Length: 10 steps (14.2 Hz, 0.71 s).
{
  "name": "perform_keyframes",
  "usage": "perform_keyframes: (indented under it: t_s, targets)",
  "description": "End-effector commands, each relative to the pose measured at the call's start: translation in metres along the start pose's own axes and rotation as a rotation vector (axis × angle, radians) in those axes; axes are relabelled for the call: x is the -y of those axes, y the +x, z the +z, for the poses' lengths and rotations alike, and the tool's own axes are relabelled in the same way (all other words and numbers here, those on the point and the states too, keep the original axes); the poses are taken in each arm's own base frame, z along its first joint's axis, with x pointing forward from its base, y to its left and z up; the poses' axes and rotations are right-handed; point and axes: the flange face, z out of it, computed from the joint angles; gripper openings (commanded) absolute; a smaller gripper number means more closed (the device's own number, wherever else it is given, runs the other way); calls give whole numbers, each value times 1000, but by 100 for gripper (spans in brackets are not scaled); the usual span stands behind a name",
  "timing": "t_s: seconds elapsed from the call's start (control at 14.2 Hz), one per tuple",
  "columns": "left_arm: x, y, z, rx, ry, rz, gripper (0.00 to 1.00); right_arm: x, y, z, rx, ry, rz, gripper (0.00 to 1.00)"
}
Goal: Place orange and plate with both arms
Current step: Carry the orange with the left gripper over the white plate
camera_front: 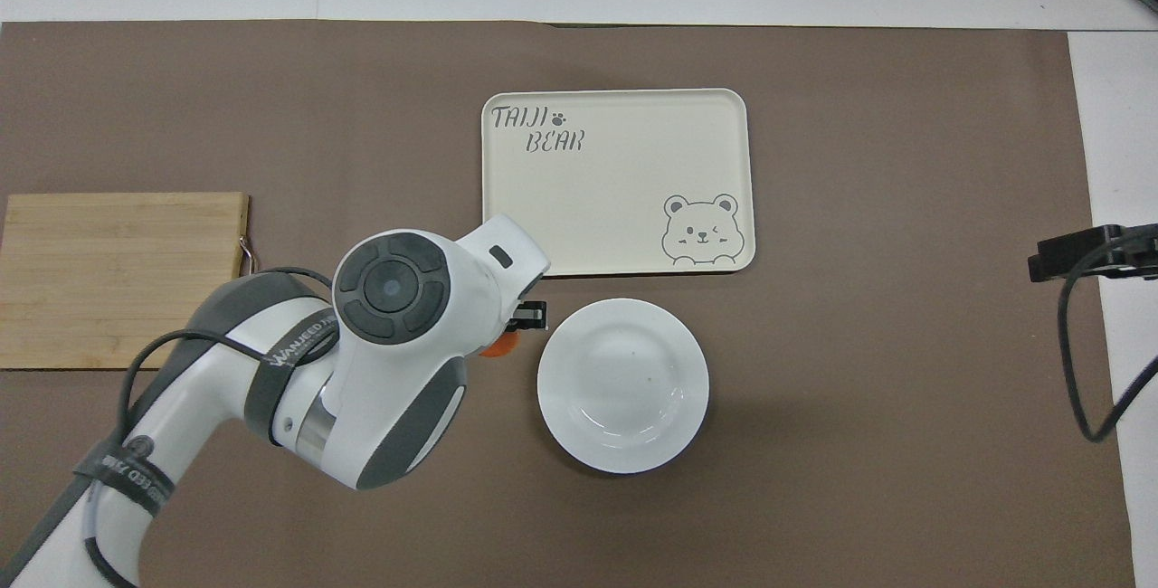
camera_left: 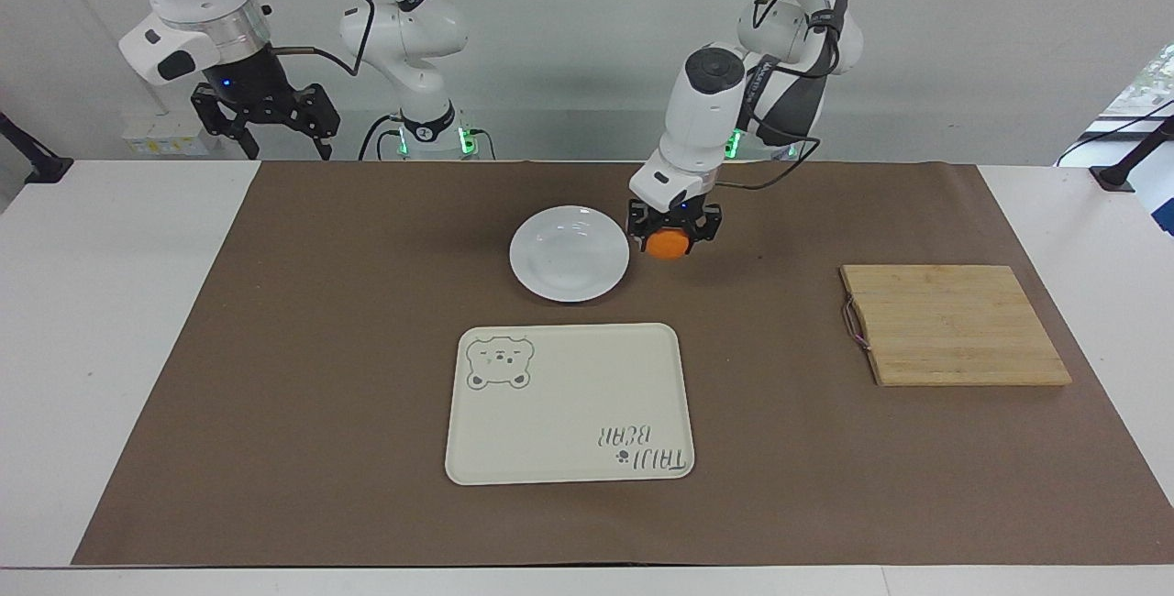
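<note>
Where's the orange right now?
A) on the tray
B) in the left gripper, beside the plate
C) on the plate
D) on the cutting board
B: the left gripper holds the orange in the air, just beside the plate, not yet over it.

White jointed arms [camera_left: 706, 110], grey joint caps, looping black cables, black hands.

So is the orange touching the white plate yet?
Apart. In the facing view the orange hangs in the left gripper above the brown mat, just beside the plate rim, with mat showing between them.
</note>
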Motion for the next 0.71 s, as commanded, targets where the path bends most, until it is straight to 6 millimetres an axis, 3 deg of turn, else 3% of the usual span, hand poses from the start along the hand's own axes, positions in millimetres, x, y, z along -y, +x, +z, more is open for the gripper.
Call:
perform_keyframes:
  t_s: [0.0, 0.28, 0.57, 0.64]
  targets:
    - [-38, -23, 19, -21, -25, -48, 0, -4, -4, 0, -11, 8, -14, 100]
    - [-91, -52, 57, -36, -52, -85, 0, -4, -4, 0, -11, 8, -14, 100]
    - [-121, -68, 115, -41, -67, -124, 0, -4, -4, 0, -11, 8, -14, 100]
    - [-121, -66, 116, -45, -71, -131, 85, -4, -4, 0, -11, 8, -12, 100]
